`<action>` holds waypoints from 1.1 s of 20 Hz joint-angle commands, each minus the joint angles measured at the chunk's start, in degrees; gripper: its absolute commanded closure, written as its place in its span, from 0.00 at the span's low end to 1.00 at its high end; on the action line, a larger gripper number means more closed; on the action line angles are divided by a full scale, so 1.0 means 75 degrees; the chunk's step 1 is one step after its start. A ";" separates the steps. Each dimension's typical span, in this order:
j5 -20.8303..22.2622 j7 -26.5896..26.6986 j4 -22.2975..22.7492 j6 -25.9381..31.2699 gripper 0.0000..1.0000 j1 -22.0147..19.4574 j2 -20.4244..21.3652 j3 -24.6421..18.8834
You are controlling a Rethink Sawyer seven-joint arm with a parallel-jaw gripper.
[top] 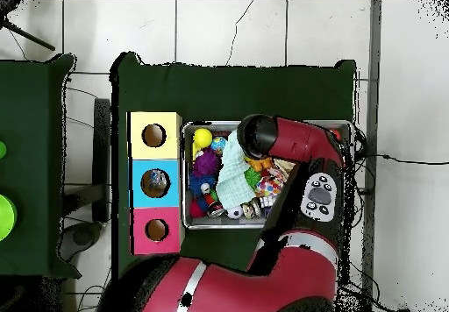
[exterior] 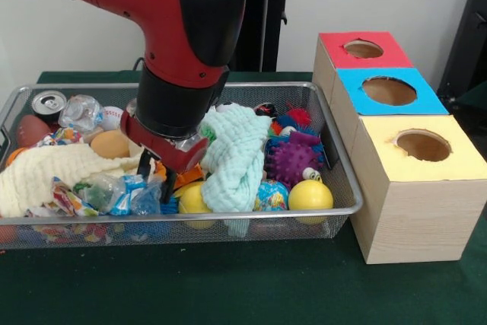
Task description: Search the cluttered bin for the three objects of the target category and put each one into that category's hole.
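The wire-mesh bin (exterior: 228,214) is full of toys and cloths; it also shows in the overhead view (top: 230,226). My gripper (exterior: 163,179) is down inside the bin at its middle, between a cream cloth (exterior: 53,173) and a mint cloth (exterior: 236,157). The wrist hides most of it, and I cannot tell what it touches. One crumpled clear bottle (exterior: 80,112) lies at the bin's back left beside a silver can (exterior: 49,103). Another clear bottle with a blue label (exterior: 141,195) lies at the front, just left of the gripper. In the overhead view the arm (top: 289,142) covers the gripper.
Three wooden boxes with holes stand right of the bin: red top (exterior: 364,49), blue top (exterior: 389,90), yellow top (exterior: 422,146). In the bin are a purple spiky ball (exterior: 293,159), yellow balls (exterior: 310,195), an orange ball (exterior: 111,144) and a baseball (exterior: 112,116).
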State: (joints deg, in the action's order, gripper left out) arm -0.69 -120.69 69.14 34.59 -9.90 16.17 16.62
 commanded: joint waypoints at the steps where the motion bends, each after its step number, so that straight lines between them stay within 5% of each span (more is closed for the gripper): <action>1: -0.0203 -0.0627 0.0961 -0.0628 1.00 -0.0190 0.0609 -0.1022; 7: 0.0064 -0.0367 0.0959 0.0049 1.00 0.0173 0.1174 -0.0625; 22: 0.0222 -0.0420 0.1874 0.0175 1.00 0.0357 0.2032 -0.0436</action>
State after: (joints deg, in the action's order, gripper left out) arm -0.53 -120.69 75.66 33.72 -8.12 29.27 16.42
